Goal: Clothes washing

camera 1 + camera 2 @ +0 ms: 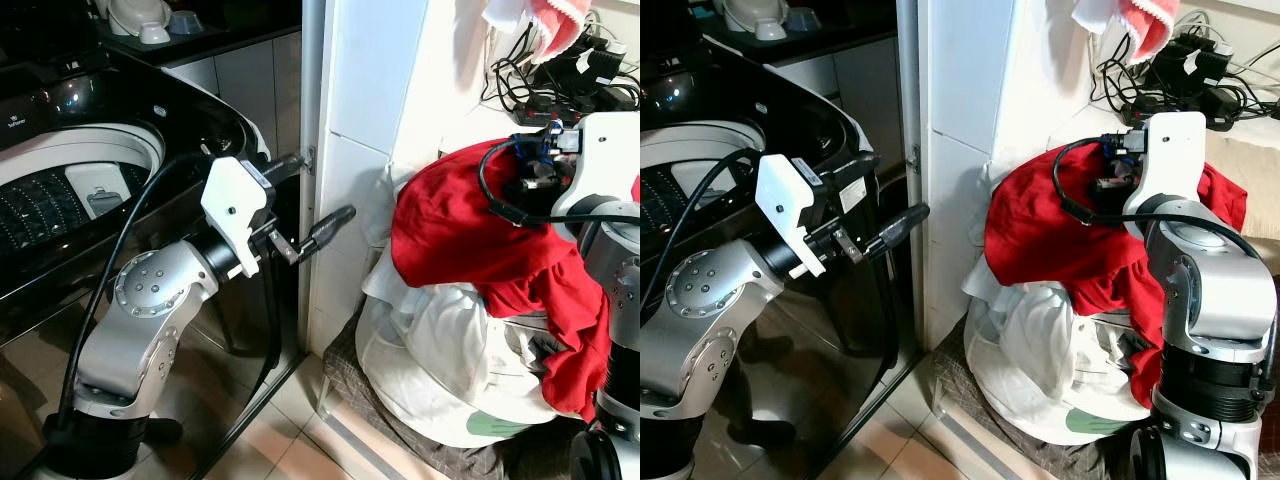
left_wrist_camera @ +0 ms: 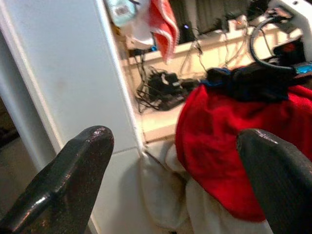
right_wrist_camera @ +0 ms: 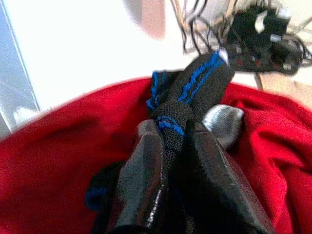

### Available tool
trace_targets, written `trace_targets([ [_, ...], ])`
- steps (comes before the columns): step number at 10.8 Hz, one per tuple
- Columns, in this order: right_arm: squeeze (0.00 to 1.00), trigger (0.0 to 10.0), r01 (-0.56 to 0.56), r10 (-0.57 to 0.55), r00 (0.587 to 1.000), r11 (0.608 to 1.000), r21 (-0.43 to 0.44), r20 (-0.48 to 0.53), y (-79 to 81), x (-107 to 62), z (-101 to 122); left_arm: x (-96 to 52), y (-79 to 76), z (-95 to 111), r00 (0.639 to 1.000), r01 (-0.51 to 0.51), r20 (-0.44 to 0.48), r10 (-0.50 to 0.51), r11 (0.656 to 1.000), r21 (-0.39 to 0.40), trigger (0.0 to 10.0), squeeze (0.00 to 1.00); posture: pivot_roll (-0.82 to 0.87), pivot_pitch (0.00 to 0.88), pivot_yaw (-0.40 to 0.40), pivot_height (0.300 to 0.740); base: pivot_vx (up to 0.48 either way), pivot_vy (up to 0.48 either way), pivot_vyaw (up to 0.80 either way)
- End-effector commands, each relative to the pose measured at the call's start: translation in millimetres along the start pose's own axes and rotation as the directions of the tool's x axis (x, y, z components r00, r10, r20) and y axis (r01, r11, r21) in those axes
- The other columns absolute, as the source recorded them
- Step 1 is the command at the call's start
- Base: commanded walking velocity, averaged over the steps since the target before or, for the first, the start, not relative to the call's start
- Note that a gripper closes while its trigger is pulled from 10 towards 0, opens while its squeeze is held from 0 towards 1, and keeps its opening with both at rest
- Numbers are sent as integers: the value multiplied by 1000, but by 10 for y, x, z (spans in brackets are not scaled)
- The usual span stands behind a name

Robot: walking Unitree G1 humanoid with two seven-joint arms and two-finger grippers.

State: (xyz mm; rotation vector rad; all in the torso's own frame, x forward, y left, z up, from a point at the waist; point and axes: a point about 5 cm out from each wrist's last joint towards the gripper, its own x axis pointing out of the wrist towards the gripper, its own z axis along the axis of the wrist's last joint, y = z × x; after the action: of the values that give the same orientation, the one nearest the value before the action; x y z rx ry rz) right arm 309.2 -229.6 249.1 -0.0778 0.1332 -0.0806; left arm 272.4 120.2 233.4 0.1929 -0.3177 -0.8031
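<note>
A heap of laundry sits at the right, with a red garment (image 1: 455, 235) draped over white clothes (image 1: 430, 350). My right gripper (image 3: 173, 146) is on top of the red garment, shut on a black sock with blue stripes (image 3: 192, 83). A grey sock (image 3: 222, 124) lies just beside it. The washing machine (image 1: 60, 190) stands at the left with its lid up and the drum open. My left gripper (image 1: 310, 200) hangs open in the air between the machine and the heap, with nothing between its fingers (image 2: 73, 180).
A white pillar (image 1: 360, 140) rises between the machine and the heap. Behind the heap, a power strip with tangled cables (image 1: 560, 80) lies on a ledge, and a red and white towel (image 1: 550, 20) hangs above. The heap rests on dark checked fabric (image 1: 350, 370). Tiled floor (image 1: 270, 440) lies below.
</note>
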Motion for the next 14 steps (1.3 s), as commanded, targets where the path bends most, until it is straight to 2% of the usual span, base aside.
trace_targets([
  [1, 0, 0, -33, 28, 992, 999, 37, 121, 5, -52, 214, 25, 69, 65, 999, -35, 27, 35, 999, 0, 10000, 0, -46, 0, -35, 740, 0, 0, 0],
  [3, 0, 0, -225, 190, 937, 970, 90, 292, 147, -154, 505, 91, 164, 198, 986, -120, 115, 118, 993, 7, 10000, 0, -46, 0, -34, 740, 0, 0, 0],
  [4, 0, 0, -313, 249, 899, 941, 129, 361, 193, -204, 608, 117, 165, 233, 983, -127, 137, 126, 992, 1, 10000, 0, -46, 0, -34, 740, 0, 0, 0],
  [5, 0, 0, -462, 350, 830, 868, 183, 435, 302, -261, 695, 175, 140, 296, 978, -121, 172, 121, 993, -9, 10000, 0, -49, 0, -37, 740, 0, 0, 0],
  [6, 0, 0, -599, 451, 747, 774, 203, 488, 440, -322, 751, 272, 124, 395, 970, -86, 223, 102, 993, -81, 10000, 1000, -43, 0, -48, 740, 0, 0, 0],
  [7, 0, 0, -729, 538, 642, 650, 216, 546, 596, -386, 783, 383, 70, 505, 963, -21, 264, 57, 991, -135, 10000, 1000, -42, 0, -54, 740, 0, 0, 0],
  [8, 0, 0, -779, 564, 593, 584, 230, 574, 666, -415, 791, 433, 36, 564, 955, 14, 294, 31, 989, -149, 10000, 1000, -38, 0, -60, 740, 0, 0, 0],
  [9, 0, 0, -839, 571, 526, 469, 275, 630, 743, -449, 819, 477, -19, 619, 942, 55, 336, -9, 990, -127, 10000, 1000, -38, 0, -75, 740, 0, 0, 0],
  [10, 0, 0, -864, 568, 494, 405, 299, 659, 757, -468, 834, 492, -38, 634, 938, 48, 345, -23, 997, -65, 10000, 1000, -39, 0, -81, 740, 0, 0, 0],
  [11, 0, 0, -892, 574, 451, 325, 315, 683, 777, -506, 838, 518, -53, 633, 948, 27, 313, -52, 996, 83, 10000, 1000, -41, 0, -89, 740, 0, 0, 0],
  [13, 0, 0, -913, 611, 408, 266, 310, 679, 822, -567, 797, 551, -38, 669, 950, -14, 312, -36, 988, 156, 10000, 1000, -46, 0, -96, 740, 0, 0, 0],
  [14, 0, 0, -914, 626, 406, 262, 311, 665, 840, -582, 778, 563, -44, 684, 947, -11, 319, -36, 990, 144, 10000, 59, -49, 0, -96, 740, 0, 0, 0],
])
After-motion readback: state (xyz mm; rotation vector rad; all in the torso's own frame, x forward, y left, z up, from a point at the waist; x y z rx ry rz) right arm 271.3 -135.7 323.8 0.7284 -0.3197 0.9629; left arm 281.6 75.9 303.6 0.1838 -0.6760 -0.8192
